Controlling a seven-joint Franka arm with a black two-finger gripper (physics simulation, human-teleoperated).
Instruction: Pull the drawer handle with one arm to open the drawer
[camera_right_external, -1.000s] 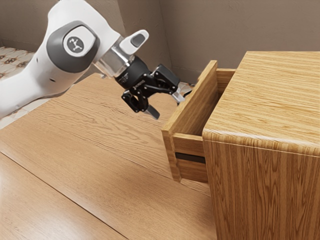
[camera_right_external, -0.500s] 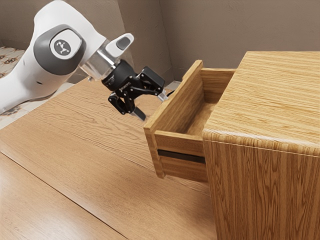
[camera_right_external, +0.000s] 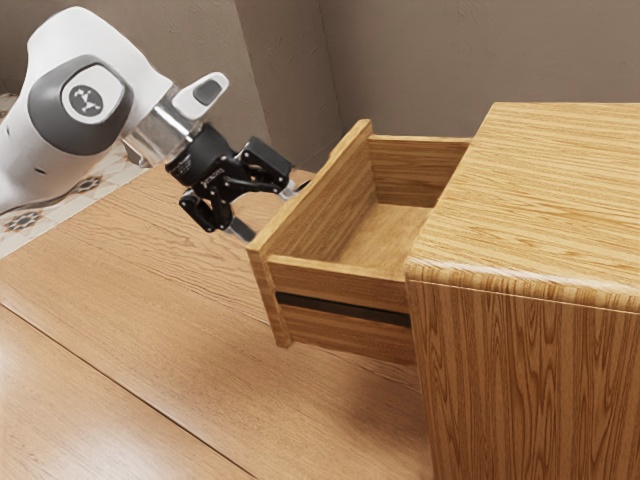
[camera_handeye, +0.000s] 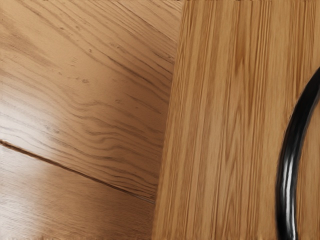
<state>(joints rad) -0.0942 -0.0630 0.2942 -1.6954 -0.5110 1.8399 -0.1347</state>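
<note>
The wooden drawer stands pulled well out of the cabinet, and its bare inside shows. My black gripper is at the drawer front's outer face, at the exterior view's left. Its fingers stand apart: the near fingertip hangs free, while the far one is against the drawer front. The front hides the handle in the exterior view. In the wrist view the curved black handle runs along the drawer front, close to my hand.
The cabinet stands on a wide wooden floor with a seam running across it. Grey walls rise behind, and a patterned rug lies at the exterior view's far left.
The drawer has slid out toward the exterior view's left, from slightly open to well open. My gripper and arm have moved the same way with the drawer front.
</note>
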